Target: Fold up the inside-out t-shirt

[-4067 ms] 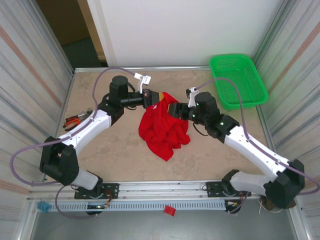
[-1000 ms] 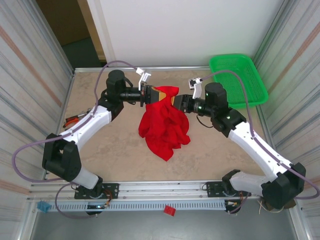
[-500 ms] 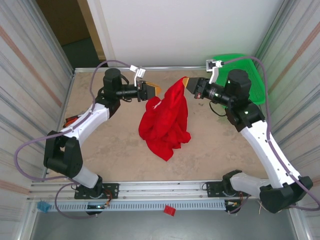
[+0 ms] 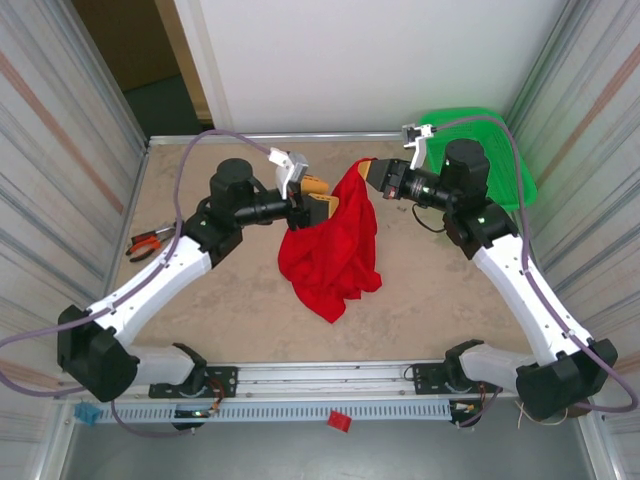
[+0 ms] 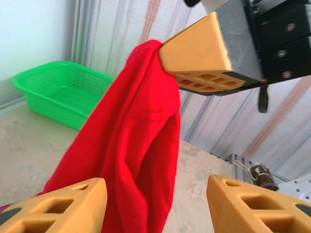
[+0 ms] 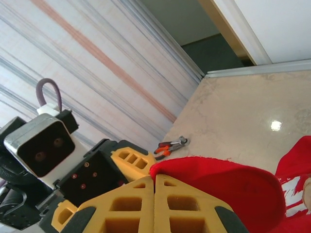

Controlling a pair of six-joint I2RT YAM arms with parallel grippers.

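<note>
The surface (image 4: 200,300) carries no spread-out shirt. The red t-shirt (image 4: 335,245) is a rumpled bundle to the left of the green basket (image 4: 518,172), its lower part heaped on the surface and one edge drawn up toward the basket. White lettering (image 6: 291,193) peeks from a fold, so I can't say which face is out. Nothing looks folded; I'd judge the spreading and every fold are yet to do. The right gripper (image 4: 366,168), nearer the basket, has its fingers pressed together on that raised edge. The left gripper (image 4: 322,197), farther from the basket, has its fingers apart, with cloth hanging loose in the gap.
</note>
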